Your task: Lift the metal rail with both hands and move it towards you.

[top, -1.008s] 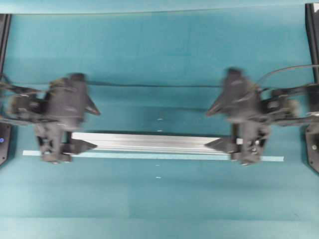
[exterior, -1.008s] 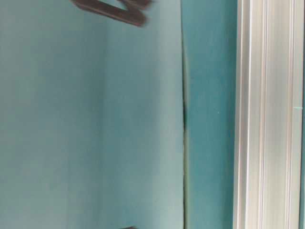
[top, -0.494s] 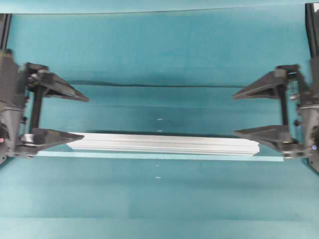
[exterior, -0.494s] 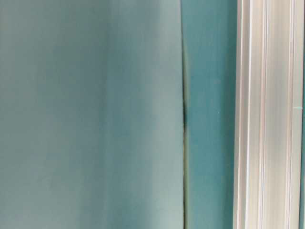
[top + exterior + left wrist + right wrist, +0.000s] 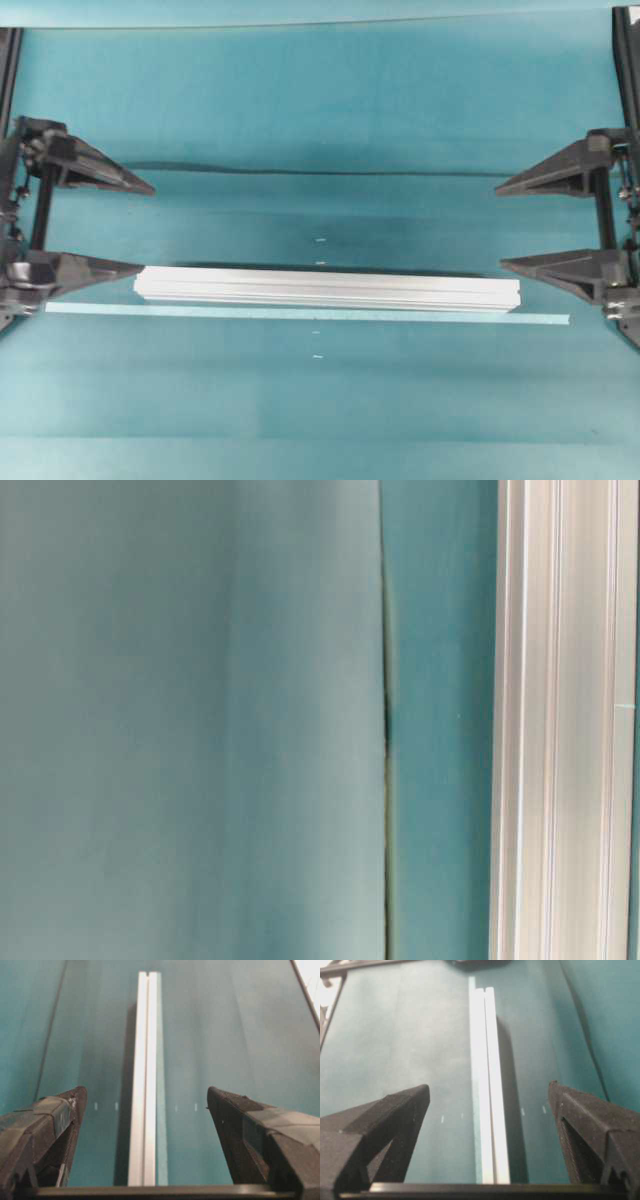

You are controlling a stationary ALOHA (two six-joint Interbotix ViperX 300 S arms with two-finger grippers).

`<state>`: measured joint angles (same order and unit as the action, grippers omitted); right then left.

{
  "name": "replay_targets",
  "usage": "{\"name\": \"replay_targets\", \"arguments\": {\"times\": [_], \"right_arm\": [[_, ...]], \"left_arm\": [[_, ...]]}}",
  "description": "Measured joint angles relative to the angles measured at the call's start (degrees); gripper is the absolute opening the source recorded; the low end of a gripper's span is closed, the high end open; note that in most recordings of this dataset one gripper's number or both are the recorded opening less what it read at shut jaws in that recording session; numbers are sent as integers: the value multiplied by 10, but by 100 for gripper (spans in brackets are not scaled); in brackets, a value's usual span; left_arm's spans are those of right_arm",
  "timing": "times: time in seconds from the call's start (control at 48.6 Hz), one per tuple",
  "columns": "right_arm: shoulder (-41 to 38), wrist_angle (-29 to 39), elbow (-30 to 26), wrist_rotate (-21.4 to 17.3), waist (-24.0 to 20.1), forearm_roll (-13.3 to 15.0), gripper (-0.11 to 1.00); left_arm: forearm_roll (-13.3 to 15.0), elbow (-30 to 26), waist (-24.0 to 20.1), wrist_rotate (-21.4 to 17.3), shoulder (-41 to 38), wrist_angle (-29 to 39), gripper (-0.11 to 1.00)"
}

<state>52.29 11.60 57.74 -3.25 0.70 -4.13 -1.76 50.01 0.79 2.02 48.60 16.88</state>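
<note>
The metal rail [image 5: 328, 289] is a long silver grooved bar lying flat across the middle of the teal mat, held by nothing. My left gripper [image 5: 147, 227] stands open at the left edge and points right. The tip of its front finger is just by the rail's left end. My right gripper [image 5: 500, 227] mirrors it, open at the right edge, front fingertip by the rail's right end. In each wrist view the rail [image 5: 145, 1085] [image 5: 489, 1085] runs straight away between wide-apart fingers of the left gripper [image 5: 146, 1091] and the right gripper [image 5: 488, 1087]. The table-level view shows only the rail [image 5: 565, 720].
A thin pale tape strip [image 5: 545, 319] lies along the rail's near side and sticks out past both ends. A dark seam [image 5: 300, 172] crosses the mat behind the grippers. Small white marks [image 5: 320, 240] dot the centre. Black frame posts [image 5: 628, 60] stand at the side edges.
Both arms have drawn back outward from over the rail's ends to the sides of the view, jaws still open. The rail has stayed where it lay beside the tape.
</note>
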Motion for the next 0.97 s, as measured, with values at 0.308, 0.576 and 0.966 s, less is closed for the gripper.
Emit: {"name": "replay_targets", "arguments": {"times": [0.308,0.576,0.966], "right_arm": [[14,-3,3,0,0,0,96],[16,-4,4,0,0,0,96],[18,-4,5,0,4,0,96]], "left_arm": [[0,6,1,2,7,0,94],[0,7,1,3,8,0,94],[0,12,1,17,9,0,94]]}}
